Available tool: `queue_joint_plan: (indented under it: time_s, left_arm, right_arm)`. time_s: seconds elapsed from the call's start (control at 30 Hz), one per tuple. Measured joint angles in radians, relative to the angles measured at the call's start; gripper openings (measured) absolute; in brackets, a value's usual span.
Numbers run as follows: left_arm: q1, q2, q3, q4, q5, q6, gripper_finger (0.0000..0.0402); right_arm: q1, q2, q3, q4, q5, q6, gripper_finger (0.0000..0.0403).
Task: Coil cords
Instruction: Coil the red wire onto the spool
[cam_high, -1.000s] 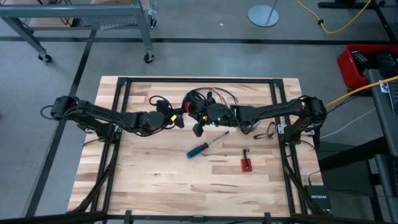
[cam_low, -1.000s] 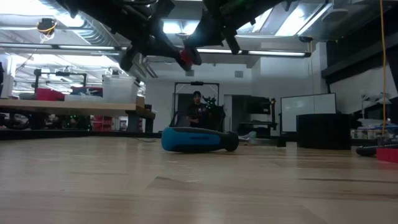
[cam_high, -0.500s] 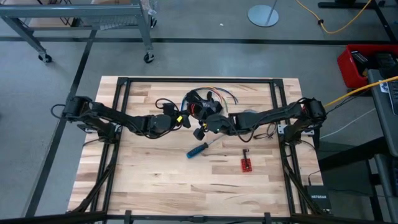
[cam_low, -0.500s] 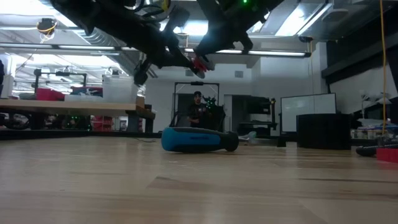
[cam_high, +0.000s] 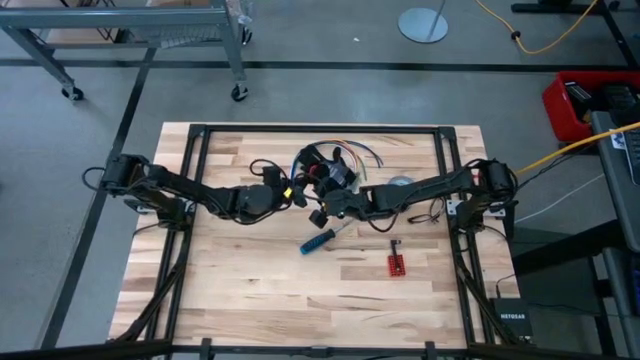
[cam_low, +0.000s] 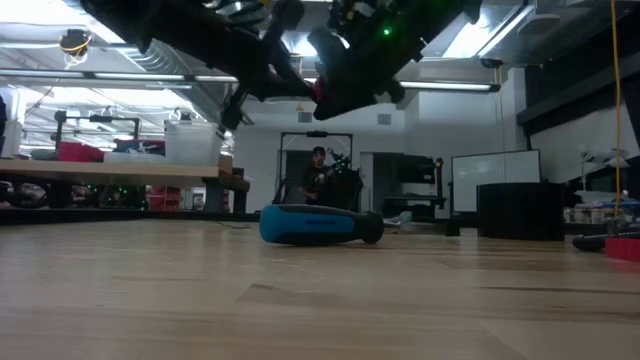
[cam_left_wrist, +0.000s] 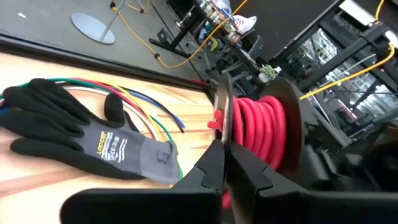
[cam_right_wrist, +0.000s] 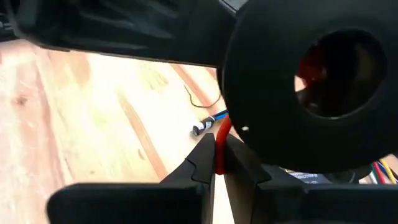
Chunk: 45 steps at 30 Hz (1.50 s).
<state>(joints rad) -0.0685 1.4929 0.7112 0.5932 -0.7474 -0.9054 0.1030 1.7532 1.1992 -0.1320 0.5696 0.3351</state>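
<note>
A black spool (cam_left_wrist: 287, 134) wound with red cord (cam_left_wrist: 258, 130) hangs above the table's middle, between my two grippers. My left gripper (cam_left_wrist: 224, 148) comes from the table's left (cam_high: 297, 192) and is shut on the spool. My right gripper (cam_right_wrist: 217, 155) comes from the right (cam_high: 322, 212), just under the spool's round flange (cam_right_wrist: 280, 124), and is shut on a strand of the red cord. More thin coloured wires (cam_left_wrist: 152, 109) lie on the table by a black glove (cam_left_wrist: 68, 134) toward the far edge. My left gripper pinches the thin rim of one spool flange (cam_left_wrist: 222, 115) between its two fingers, which lie close to level, coming from the table's left. The spool is lifted clear of the table, its axis roughly level. My right gripper pinches a single red strand (cam_right_wrist: 221, 140) between its fingertips, slanting down from the table's right. The strand runs from the fingers up to the spool.
A blue-handled screwdriver (cam_high: 318, 240) lies just nearer than the grippers, also seen in the low view (cam_low: 315, 225). A small red part (cam_high: 396, 264) lies to its right. A grey tape roll (cam_high: 400, 185) and a thin dark cord (cam_high: 432, 212) sit under the right arm.
Both grippers have sunk a little with the spool. My left gripper has gone toward the table's right edge, and my right gripper has tipped further downward and drawn in under the spool.
</note>
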Motion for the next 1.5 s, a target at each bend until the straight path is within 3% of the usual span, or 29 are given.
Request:
queue_joint_plan:
  time_s: [0.63,1.03,1.5]
  left_arm:
    - [-0.018,0.002,-0.001,-0.019,0.013,0.076,0.0000]
    - [-0.025,0.002,-0.001,-0.032,0.008,0.102,0.0000]
    - [-0.026,0.001,-0.001,-0.020,0.009,0.219,0.0000]
  right_arm:
    - [0.002,-0.003,0.002,-0.071,-0.002,-0.002,0.0016]
    - [0.002,-0.003,0.003,-0.118,0.147,-0.056,0.0015]
    - [0.001,-0.003,0.000,-0.113,0.153,-0.056,0.0131]
